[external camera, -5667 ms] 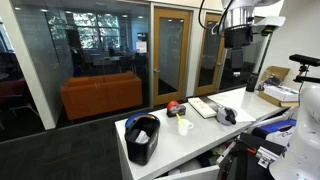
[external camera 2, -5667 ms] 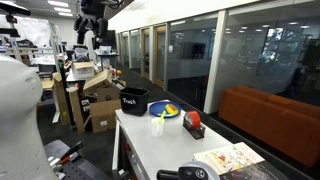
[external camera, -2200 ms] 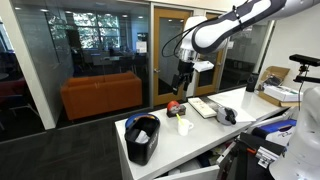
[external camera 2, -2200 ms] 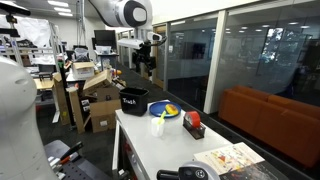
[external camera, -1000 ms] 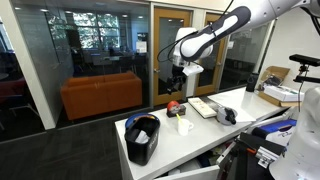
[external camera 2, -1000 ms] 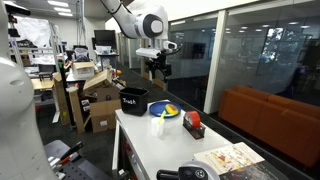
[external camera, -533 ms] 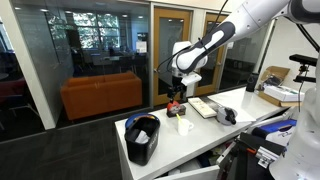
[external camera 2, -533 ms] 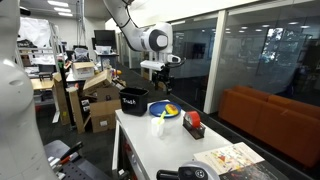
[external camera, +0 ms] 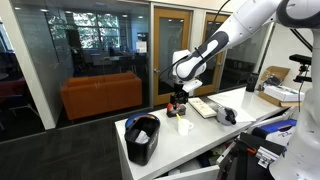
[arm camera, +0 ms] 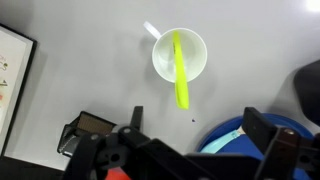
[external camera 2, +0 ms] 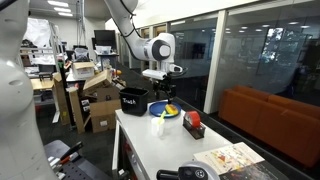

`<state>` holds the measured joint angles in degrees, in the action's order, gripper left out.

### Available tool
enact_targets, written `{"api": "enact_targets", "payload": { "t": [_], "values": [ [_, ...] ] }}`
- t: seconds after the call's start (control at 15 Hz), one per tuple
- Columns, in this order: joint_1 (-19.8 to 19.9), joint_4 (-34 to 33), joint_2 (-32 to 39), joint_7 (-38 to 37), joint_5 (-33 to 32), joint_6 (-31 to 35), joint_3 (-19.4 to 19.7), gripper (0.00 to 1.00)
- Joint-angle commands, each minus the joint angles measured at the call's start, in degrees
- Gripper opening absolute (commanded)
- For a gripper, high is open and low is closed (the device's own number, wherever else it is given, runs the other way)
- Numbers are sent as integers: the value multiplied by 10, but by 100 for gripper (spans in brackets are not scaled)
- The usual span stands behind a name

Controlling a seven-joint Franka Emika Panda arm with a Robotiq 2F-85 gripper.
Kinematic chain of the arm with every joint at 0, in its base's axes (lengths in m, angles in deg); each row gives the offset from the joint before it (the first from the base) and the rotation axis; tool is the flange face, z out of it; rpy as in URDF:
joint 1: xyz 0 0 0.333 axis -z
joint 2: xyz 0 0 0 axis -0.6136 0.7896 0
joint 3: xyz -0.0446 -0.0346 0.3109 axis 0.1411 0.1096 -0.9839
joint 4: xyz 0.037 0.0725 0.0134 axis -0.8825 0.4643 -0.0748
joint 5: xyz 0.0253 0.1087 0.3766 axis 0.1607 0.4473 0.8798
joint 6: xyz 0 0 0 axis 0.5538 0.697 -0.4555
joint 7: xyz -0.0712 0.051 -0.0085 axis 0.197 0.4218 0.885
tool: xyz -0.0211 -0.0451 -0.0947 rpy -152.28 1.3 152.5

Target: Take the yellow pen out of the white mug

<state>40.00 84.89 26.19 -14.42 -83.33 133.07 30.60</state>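
hovering above the white surface (arm camera: 90, 60), my end effector (arm camera: 196, 138) is released. its two dark fingers (arm camera: 134, 128) are spread wide and nothing is between them. in both exterior views it hangs near the mug, clear of it and touching nothing.

the only lettering i can find is a white label on the side of the black bin (external camera 2: 136, 104), and it says "trash". the open booklet (external camera 2: 232, 160) shows coloured pictures on pale glossy pages, but none of its print is legible.

the white mug (arm camera: 163, 55) stands upright on the surface, right under my wrist view. it is a plain, smooth cylinder with a small handle and no print that i can see. the yellow pen (arm camera: 180, 72) is in it. the pen is a thin, straight, bright stick that leans on the inner wall, and its free end sticks out past the rim on the side toward my fingers. i see nothing else inside the mug.

just beside the mug lies a round blue plate (arm camera: 228, 130). in an exterior view a yellow item (external camera 2: 168, 109) rests on it. a small red object (external camera: 172, 106) sits near the mug. the bin is boxy and matt, and it stands apart at the end of the surface. what it holds i cannot tell.
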Motion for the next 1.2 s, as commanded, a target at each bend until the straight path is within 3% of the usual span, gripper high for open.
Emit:
{"api": "enact_targets", "payload": {
  "t": [0.0, 1.13],
  "values": [
    [1, 3, 12, -6, -24, 20, 2, 100],
    [-10, -12, 79, -13, -26, 59, -1, 100]
  ]
}}
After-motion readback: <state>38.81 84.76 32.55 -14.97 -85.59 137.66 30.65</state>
